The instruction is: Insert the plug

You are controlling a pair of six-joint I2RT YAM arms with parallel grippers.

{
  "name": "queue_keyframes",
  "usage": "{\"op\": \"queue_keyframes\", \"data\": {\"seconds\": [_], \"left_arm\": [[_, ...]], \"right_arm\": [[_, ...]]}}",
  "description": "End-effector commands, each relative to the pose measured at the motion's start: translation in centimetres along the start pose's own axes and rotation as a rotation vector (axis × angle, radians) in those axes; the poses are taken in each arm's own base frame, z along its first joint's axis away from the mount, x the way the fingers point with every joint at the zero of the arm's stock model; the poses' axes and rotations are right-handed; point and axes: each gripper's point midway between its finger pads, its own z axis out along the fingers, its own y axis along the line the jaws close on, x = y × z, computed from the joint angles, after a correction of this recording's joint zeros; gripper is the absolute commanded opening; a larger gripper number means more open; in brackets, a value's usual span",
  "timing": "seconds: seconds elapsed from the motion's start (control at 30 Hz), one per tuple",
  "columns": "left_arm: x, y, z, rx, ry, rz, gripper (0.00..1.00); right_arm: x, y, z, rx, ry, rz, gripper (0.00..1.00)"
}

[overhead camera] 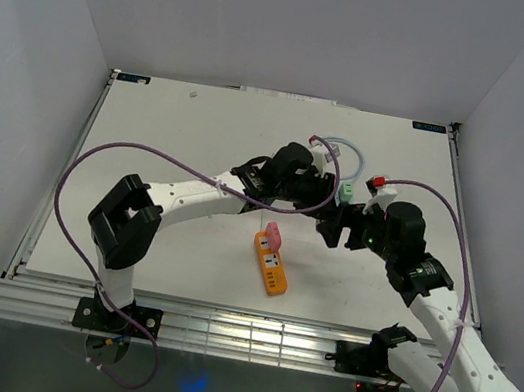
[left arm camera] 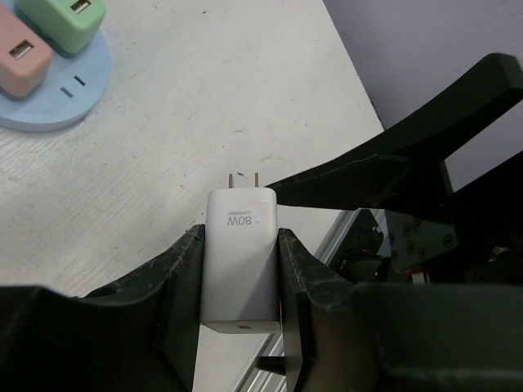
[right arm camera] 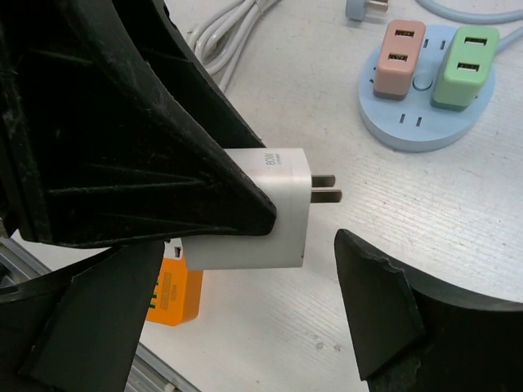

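Pale grey walls [overhead camera: 21, 62] box in a white table [overhead camera: 182, 131], with an aluminium rail [overhead camera: 218, 332] along its near edge. On the left, a purple cable [overhead camera: 66, 182] loops beside the left arm, which reaches right towards the middle of the table. Near the centre lies an orange power strip [overhead camera: 274, 271] with a pink plug [overhead camera: 272, 235] seated in its far end. Just to the right, the left gripper [left arm camera: 239, 245] is clamped on the sides of a white 80W charger [left arm camera: 239, 269], whose two prongs point away from the wrist. Beyond it a round blue socket hub [right arm camera: 425, 131] rests on the table, carrying a pink USB charger [right arm camera: 398, 57] and a green USB charger [right arm camera: 466, 65]. The right gripper [right arm camera: 249, 245] faces the white charger, its fingers spread wide on either side and not closed on it.
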Motion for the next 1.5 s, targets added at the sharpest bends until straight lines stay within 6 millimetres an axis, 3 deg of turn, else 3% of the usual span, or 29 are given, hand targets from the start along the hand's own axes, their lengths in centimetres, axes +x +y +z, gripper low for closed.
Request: {"op": "queue_keyframes", "data": {"seconds": [0.0, 0.17, 0.33, 0.57, 0.8, 1.07, 1.23, 1.47], "left_arm": [[-2.5, -1.3, -3.3, -0.025, -0.064, 0.097, 0.00], [-3.4, -1.0, -6.2, -0.070, -0.077, 0.146, 0.00], [-2.5, -1.3, -9.1, -0.098, -0.039, 0.169, 0.00], [-0.6, -3.2, -13.1, -0.051, 0.066, 0.259, 0.00], [2.1, -2.7, -15.8, -0.078, 0.204, 0.319, 0.00], [3.5, -2.3, -17.3, -0.118, 0.291, 0.474, 0.00], [6.1, -1.1, -16.6, -0.177, 0.417, 0.516, 0.00], [7.4, -0.4, -15.9, -0.300, 0.506, 0.575, 0.00]], "right_arm": [[-3.1, 0.9, -0.7, -0.027, -0.127, -0.007, 0.89], [-3.5, -0.4, -1.9, 0.060, -0.205, 0.029, 0.90], [-3.9, -2.8, -3.8, 0.197, -0.319, 0.081, 0.90], [-2.2, -3.8, -2.6, 0.237, -0.252, 0.106, 0.90], [-1.9, -4.5, -1.6, 0.268, -0.222, 0.113, 0.91], [-1.7, -4.4, -0.6, 0.255, -0.175, 0.089, 0.91], [-1.3, -4.6, -0.2, 0.255, -0.159, 0.081, 0.91], [0.1, -4.9, 0.7, 0.250, -0.143, 0.090, 0.92]]}}
